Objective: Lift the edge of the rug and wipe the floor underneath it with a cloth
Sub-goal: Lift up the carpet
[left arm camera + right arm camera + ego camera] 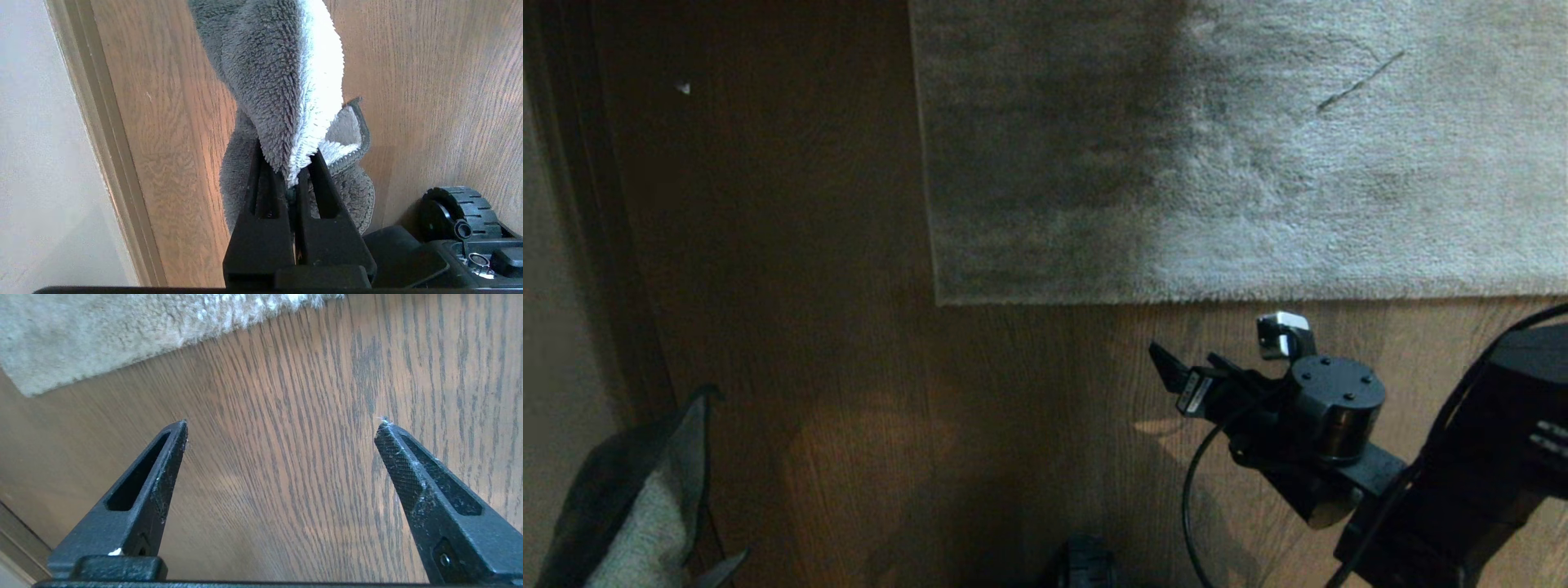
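Observation:
The grey-beige rug [1258, 163] lies flat across the far part of the floor [849, 367]. Its near rug edge [1217, 299] runs straight to a square corner [939, 302]. My right gripper [1188, 367] hovers open just short of that edge, over bare dark wood, with nothing between its fingers. In the right wrist view the rug edge [122, 355] lies beyond the wide-apart right gripper [282, 426] and the floor [286, 490]. My left gripper [292, 171] is shut on the fuzzy grey cloth [286, 81]. The cloth [645, 506] hangs at the near left in the head view.
A pale wall with a dark baseboard [572, 245] runs along the left side, close to the cloth. The robot's black base and wheel [457, 212] sit near the left gripper. A small white speck [684, 87] lies on the floor at far left.

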Available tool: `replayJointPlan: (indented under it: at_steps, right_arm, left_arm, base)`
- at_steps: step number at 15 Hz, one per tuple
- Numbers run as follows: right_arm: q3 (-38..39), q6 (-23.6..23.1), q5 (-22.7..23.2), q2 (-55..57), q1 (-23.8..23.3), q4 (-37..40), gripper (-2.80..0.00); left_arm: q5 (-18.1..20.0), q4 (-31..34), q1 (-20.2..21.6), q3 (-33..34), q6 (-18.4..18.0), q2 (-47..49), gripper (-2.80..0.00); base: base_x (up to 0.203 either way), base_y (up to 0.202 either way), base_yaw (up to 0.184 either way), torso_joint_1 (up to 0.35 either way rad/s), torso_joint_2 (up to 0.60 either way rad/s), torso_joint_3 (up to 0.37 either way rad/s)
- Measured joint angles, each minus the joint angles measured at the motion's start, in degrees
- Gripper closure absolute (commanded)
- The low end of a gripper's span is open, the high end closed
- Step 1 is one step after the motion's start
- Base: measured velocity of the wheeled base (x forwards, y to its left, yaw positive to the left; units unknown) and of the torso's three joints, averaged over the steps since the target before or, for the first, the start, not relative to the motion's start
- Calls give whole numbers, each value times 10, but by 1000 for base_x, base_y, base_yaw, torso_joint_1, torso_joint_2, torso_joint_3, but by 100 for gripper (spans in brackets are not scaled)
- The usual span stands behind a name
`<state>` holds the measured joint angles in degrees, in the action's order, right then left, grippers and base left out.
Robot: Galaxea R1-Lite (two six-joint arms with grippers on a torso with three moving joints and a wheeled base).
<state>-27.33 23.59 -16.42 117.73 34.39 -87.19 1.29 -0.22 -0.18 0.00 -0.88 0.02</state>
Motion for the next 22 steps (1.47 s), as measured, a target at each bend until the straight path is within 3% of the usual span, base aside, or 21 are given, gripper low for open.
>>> replayJointPlan:
  at_steps: [22]
  right_arm:
    - [-132, -12, -17, 40, -38, 0, -280]
  left_arm:
    - [0, 0, 0, 0, 0, 0, 0]
  base:
    - [0, 0, 0, 0, 0, 0]
